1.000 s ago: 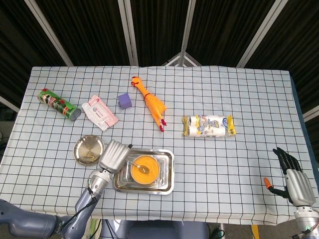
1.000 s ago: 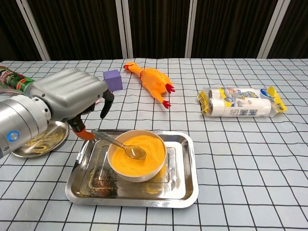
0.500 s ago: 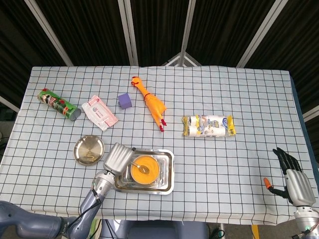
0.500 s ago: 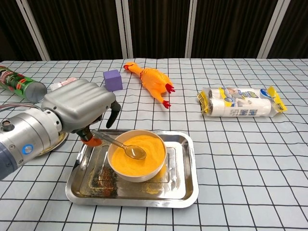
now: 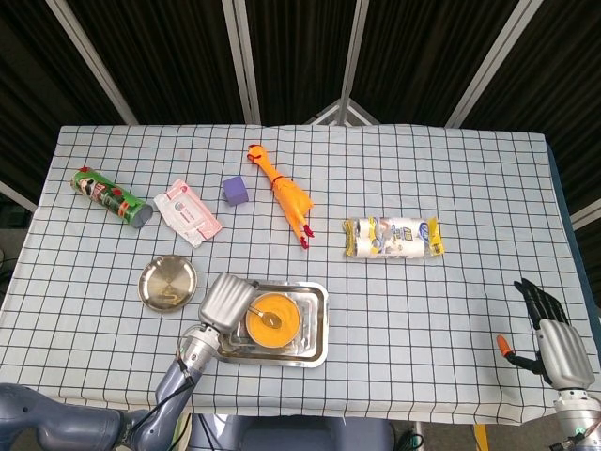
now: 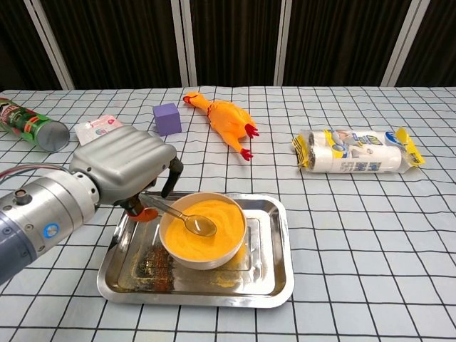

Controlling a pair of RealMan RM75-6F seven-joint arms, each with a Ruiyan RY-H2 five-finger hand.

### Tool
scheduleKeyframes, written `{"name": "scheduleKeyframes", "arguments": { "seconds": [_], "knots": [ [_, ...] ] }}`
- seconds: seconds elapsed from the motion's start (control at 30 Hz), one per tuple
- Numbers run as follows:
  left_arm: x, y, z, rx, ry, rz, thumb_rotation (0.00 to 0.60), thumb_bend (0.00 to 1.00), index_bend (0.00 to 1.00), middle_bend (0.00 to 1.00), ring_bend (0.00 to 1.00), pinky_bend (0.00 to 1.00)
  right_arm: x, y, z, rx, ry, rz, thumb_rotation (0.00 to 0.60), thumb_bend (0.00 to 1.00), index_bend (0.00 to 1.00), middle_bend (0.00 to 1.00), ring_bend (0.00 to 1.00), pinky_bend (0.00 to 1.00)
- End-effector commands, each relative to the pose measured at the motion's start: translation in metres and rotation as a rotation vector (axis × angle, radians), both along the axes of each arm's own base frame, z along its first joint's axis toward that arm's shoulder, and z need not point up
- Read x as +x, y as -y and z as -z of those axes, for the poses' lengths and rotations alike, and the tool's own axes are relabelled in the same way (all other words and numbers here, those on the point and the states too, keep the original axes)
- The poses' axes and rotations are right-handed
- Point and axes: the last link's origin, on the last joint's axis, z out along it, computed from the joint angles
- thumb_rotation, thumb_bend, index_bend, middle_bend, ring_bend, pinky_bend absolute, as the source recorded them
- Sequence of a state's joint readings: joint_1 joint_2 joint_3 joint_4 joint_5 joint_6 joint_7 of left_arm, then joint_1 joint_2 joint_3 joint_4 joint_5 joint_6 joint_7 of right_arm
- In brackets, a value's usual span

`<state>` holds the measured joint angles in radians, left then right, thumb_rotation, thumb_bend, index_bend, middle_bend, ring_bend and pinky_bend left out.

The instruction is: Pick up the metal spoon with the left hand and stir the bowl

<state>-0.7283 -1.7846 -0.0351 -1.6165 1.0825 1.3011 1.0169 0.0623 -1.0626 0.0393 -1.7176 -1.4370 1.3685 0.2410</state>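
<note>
A white bowl [image 6: 203, 246] of orange powder [image 5: 273, 322] stands in a steel tray [image 6: 281, 274]. The metal spoon [image 6: 178, 215] lies with its scoop in the powder and its handle pointing left over the rim. My left hand [image 6: 128, 165] hovers over the handle's end, back upward, with an orange fingertip [image 6: 147, 213] right beside the handle. Its grey shell hides whether any finger grips the spoon. In the head view the left hand [image 5: 226, 300] covers the tray's left edge. My right hand [image 5: 552, 340] stays at the table's near right corner, fingers spread and holding nothing.
A round metal plate [image 5: 169, 283] lies left of the tray. Further back are a green can [image 6: 32, 126], a pink packet [image 5: 187, 211], a purple cube [image 6: 167, 117] and a rubber chicken [image 6: 226, 117]. A wrapped pack of rolls [image 6: 355, 154] lies to the right.
My left hand has moved right and slightly nearer, from beside the round plate to over the spoon handle's end. Spoon, bowl and right hand have not moved.
</note>
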Motion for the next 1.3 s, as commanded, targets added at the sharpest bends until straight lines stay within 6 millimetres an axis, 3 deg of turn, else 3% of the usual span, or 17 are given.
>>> {"name": "scheduleKeyframes", "arguments": {
  "seconds": [0.03,1.3],
  "knots": [
    [-0.0007,-0.0007,0.0003,0.001,0.002,-0.003,0.600,0.35,0.56,1.00,0.95,0.94,0.0000,0.0000,0.0002,0.001,0.001,0.001,0.600,0.40,0.00,0.00,0.00,0.00],
    [-0.0016,-0.0007,0.0022,0.003,0.052,-0.012,0.600,0.37,0.60,1.00,0.95,0.94,0.0007,-0.0002,0.0016,0.007,-0.003,0.002,0.600,0.41,0.00,0.00,0.00,0.00]
  ]
}}
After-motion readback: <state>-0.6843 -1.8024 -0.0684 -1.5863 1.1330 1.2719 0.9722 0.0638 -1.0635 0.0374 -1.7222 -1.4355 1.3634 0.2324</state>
